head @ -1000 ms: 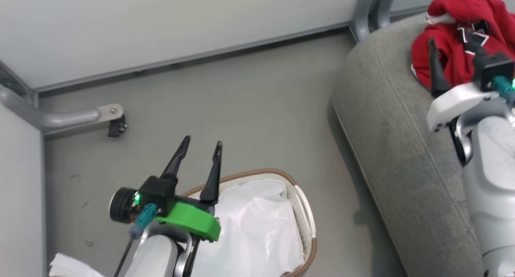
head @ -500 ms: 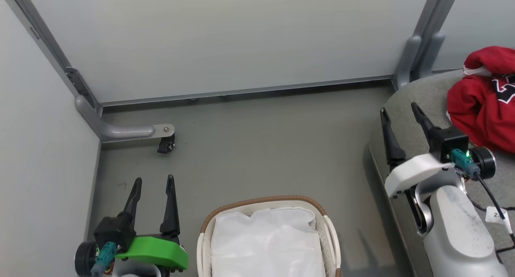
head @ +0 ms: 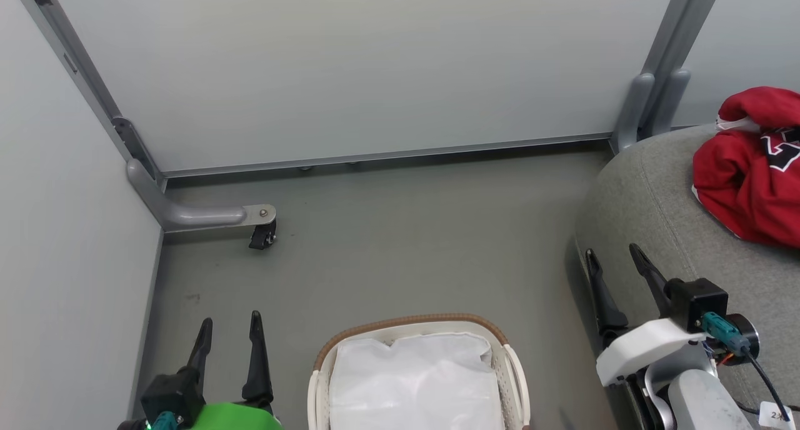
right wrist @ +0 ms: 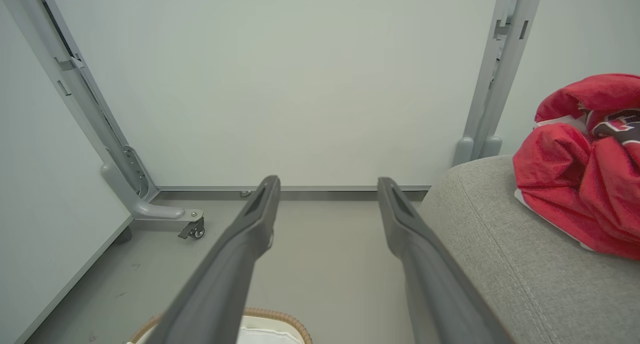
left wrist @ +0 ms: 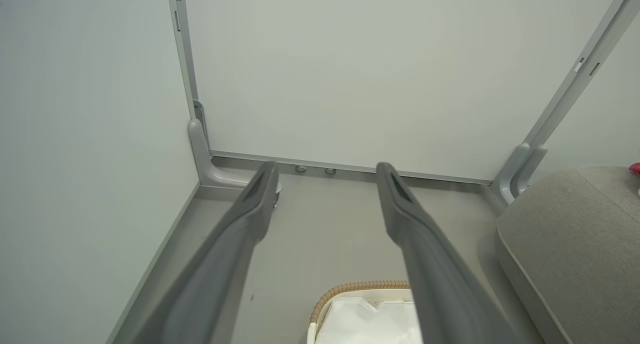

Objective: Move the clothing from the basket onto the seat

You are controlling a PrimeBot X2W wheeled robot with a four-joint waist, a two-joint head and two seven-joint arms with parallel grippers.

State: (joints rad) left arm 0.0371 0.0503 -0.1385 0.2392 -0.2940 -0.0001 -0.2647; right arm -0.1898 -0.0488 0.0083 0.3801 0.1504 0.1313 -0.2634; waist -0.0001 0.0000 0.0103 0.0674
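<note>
Red clothing (head: 747, 180) heaped on the grey seat (head: 650, 211), well apart from the basket (head: 406, 322).
Its black-and-white print is folded, unreadable; a white sheet (head: 415, 380) lies in the basket; left jaws and right jaws stand spread, holding nothing.

Soft, even, fairly bright light washes the pale walls (head: 375, 74), leaving only a faint shadow on the floor (head: 406, 242) along the left edge of the seat (head: 650, 217) and under the caster (head: 262, 236), plus a mild sheen on the liner (head: 415, 380). The head view is sharp, while both wrist views are wide-angle, so the posts (right wrist: 75, 84) lean and bow toward the edges. In those 2 views the fingers (left wrist: 235, 244) near the lens look soft, and the clothing (right wrist: 575, 184) shows grainy, heavily saturated red.
</note>
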